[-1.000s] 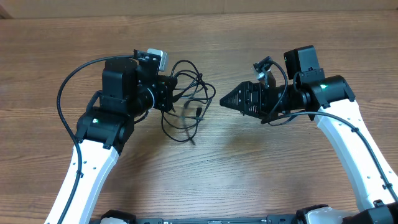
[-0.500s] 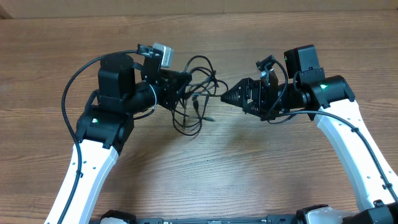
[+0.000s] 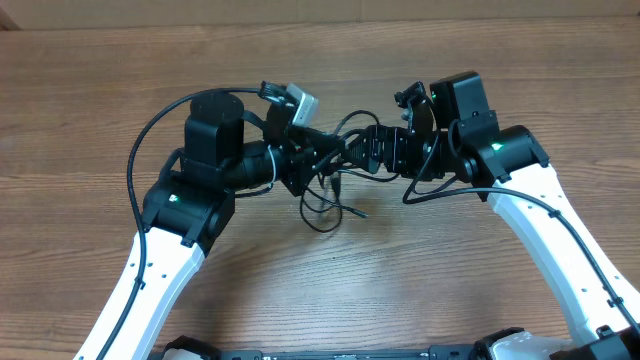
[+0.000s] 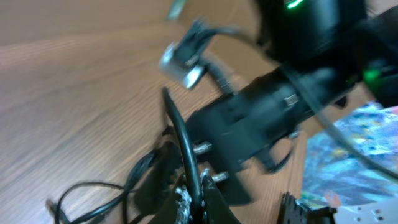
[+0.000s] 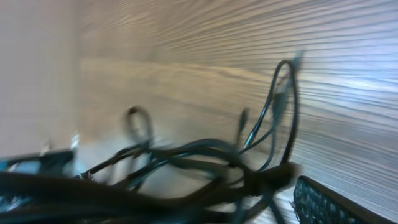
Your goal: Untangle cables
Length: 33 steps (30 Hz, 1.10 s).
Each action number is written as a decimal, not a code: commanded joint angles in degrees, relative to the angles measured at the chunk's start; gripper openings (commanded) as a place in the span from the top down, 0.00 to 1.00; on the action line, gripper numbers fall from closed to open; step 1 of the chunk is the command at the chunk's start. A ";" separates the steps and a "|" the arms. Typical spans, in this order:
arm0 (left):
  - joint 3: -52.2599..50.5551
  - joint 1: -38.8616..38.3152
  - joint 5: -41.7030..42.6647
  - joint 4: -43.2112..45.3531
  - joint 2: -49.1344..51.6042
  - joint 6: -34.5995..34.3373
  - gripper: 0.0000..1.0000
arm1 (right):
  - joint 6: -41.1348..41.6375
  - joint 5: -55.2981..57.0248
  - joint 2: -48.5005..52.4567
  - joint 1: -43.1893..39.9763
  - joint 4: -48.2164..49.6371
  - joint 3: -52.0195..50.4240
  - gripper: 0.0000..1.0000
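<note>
Several cables (image 3: 330,185), thin and black, bunched now at mid-counter between the two pincers; a second ago lying further left, close by the left arm (image 3: 180,205). Carried rightward since then, and apparently partly lifted, judging by loops hanging slack below the knot and one loose end (image 3: 358,212) trailing toward the near edge. Still tangled, with no strand drawn free yet.

Left pincer (image 3: 312,160): fully closed, clamped on the bundle. Seen from the left wrist as one of the cables (image 4: 185,146) running straight down into the pinched tips. Swung in toward centre together with its load.

Right pincer (image 3: 362,150): spread as wide as possible, nothing gripped. Just short of the tangle a second ago, nearer half a second ago, now nosed right up to it; touching the loops or just short of them, cannot tell from overhead. From the right wrist, blurred cables (image 5: 261,155) filling the near view, and one ribbed finger pad (image 5: 339,202) at lower right with nothing against it.

Meaning for the task: approach done, second grasp not yet made. Likely next: closing on a separate loop, then drawing the two holds apart. Some risk of catching two strands at once and tightening the knot rather than loosening it.

Wooden counter (image 3: 90,110) beneath it all.
</note>
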 commanded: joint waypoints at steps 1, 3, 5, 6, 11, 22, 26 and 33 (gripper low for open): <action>0.74 -0.46 8.39 4.22 -0.90 -3.02 0.96 | 6.23 13.79 -0.20 -0.13 -0.11 1.11 0.00; 0.76 -0.44 10.93 7.28 -1.05 -5.60 0.96 | 8.48 17.59 -0.20 -0.76 -0.11 1.05 0.00; 0.76 -0.28 12.48 9.31 -1.49 -6.99 0.96 | 9.42 19.56 -0.20 -1.57 -0.13 0.90 0.00; 0.76 -0.22 13.42 10.32 -2.03 -7.58 0.96 | 9.88 20.26 -0.20 -2.32 -0.17 0.63 0.00; 0.76 0.90 13.27 13.25 -6.19 -7.91 0.96 | 9.99 20.61 0.57 -5.68 -2.84 -0.59 0.00; 0.76 8.31 10.43 14.03 -11.69 -9.90 0.96 | 8.04 20.20 0.76 -6.64 -5.64 -1.81 0.00; 0.76 10.78 10.38 14.03 -12.68 -10.78 0.96 | 8.07 23.32 0.76 -7.15 -7.30 -1.88 0.00; 0.76 15.08 10.40 14.03 -13.73 -12.50 0.96 | 8.07 31.41 0.76 -7.28 -10.88 -1.95 0.00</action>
